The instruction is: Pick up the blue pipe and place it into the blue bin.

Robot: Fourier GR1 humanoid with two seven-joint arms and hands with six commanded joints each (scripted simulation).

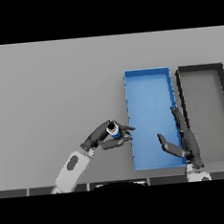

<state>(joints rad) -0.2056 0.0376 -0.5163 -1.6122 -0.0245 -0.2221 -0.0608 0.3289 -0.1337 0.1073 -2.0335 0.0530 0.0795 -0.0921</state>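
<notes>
A short blue pipe (pixel 114 130) with a pale open end is pinched between the thumb and fingers of my left hand (pixel 104 135). The hand holds it just left of the blue bin (pixel 146 79), close to the bin's left wall, and its fingertips reach that wall. The bin is a long rectangular tray, right of centre on the table. My right hand (pixel 184 138) stays open over the bin's right wall near its front corner, fingers straight and thumb spread, holding nothing.
A dark grey bin (pixel 200 69) of similar shape stands directly right of the blue one, their walls almost touching. The grey table stretches out to the left and back.
</notes>
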